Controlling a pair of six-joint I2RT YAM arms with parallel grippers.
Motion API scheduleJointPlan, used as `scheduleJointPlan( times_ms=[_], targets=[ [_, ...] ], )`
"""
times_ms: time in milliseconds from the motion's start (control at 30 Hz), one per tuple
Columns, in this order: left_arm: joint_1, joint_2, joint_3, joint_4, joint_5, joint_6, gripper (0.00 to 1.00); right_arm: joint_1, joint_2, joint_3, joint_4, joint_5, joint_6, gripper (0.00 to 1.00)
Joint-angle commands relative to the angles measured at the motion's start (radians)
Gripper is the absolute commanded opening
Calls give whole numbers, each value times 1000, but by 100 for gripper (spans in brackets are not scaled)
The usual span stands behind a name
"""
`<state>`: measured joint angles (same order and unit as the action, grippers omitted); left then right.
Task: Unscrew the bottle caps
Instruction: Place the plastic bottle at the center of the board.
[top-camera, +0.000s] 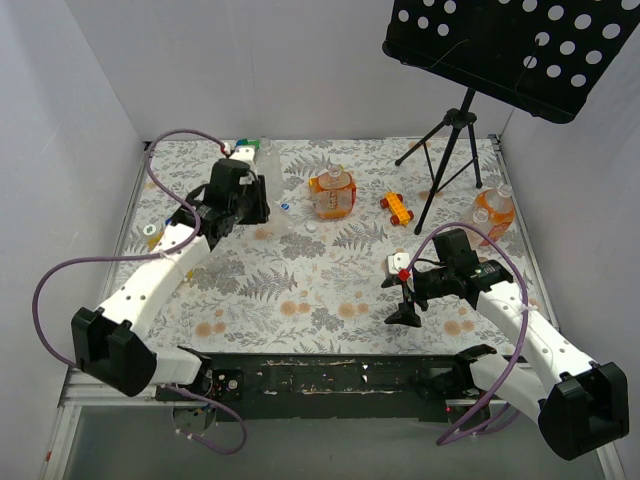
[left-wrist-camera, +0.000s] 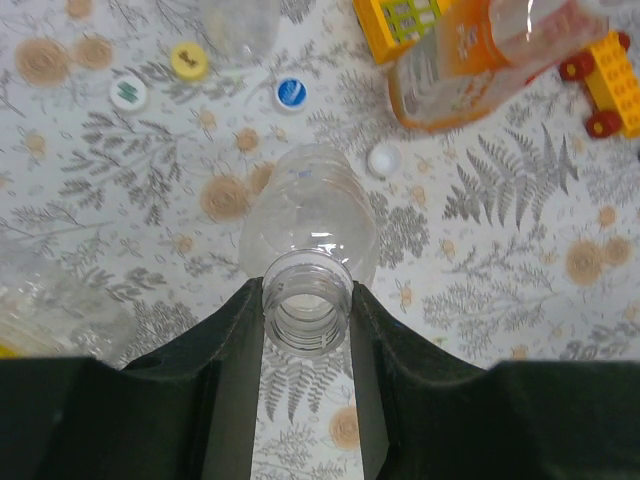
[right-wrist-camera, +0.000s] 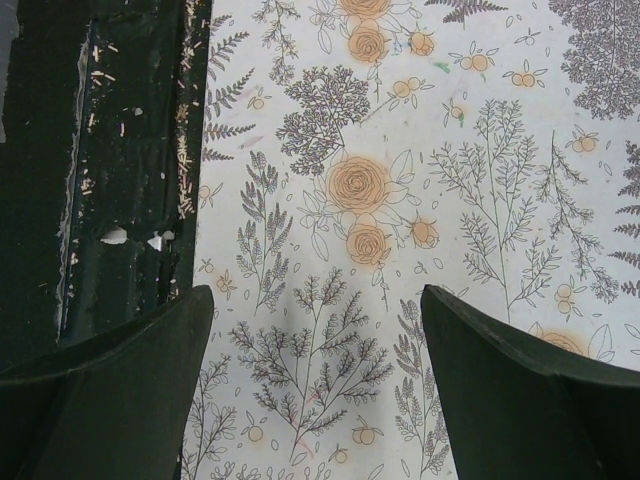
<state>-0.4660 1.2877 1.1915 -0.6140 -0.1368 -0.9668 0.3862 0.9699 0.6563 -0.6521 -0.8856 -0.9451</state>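
**Left wrist view.** The left gripper (left-wrist-camera: 307, 300) pinches the threaded neck of a clear bottle (left-wrist-camera: 308, 210), with one finger on either side. The mouth is uncapped and faces the camera. The body stretches away from the fingers over the floral cloth (left-wrist-camera: 500, 250).

Beyond the bottle we count four loose caps lying apart on the cloth:
- a yellow cap (left-wrist-camera: 189, 61)
- a white cap with a green mark (left-wrist-camera: 128, 93)
- a blue-and-white cap (left-wrist-camera: 290, 93)
- a small white cap (left-wrist-camera: 382, 160), just right of the bottle's body

We count three bottles here: the held one, a second clear bottle (left-wrist-camera: 240, 25) at the top edge, and an orange bottle (left-wrist-camera: 470, 60) beside a toy car (left-wrist-camera: 610, 85). A blurred transparent shape at lower left we cannot identify.

**Top view.** This adds a second orange bottle (top-camera: 494, 212) near the right edge.

**Right wrist view.** The right gripper (right-wrist-camera: 315, 400), well apart from every bottle, hangs over the cloth with its jaws spread and nothing between them.
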Motion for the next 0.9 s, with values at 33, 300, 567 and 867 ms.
scheduleJointPlan(
  times_ms=[33, 300, 567, 867],
  targets=[
    [114, 90, 190, -36, 75, 76, 0, -4, -19, -7, 17, -12, -1, 92],
    [190, 304, 423, -219, 80, 115, 0, -4, -25, -11, 17, -18, -4, 92],
    [191, 421, 595, -323, 37, 148, 0, -1, -23, -11, 12, -23, -4, 92],
    [191, 509, 645, -360, 23, 152, 2, -3, -22, -12, 14, -24, -6, 93]
  ],
)
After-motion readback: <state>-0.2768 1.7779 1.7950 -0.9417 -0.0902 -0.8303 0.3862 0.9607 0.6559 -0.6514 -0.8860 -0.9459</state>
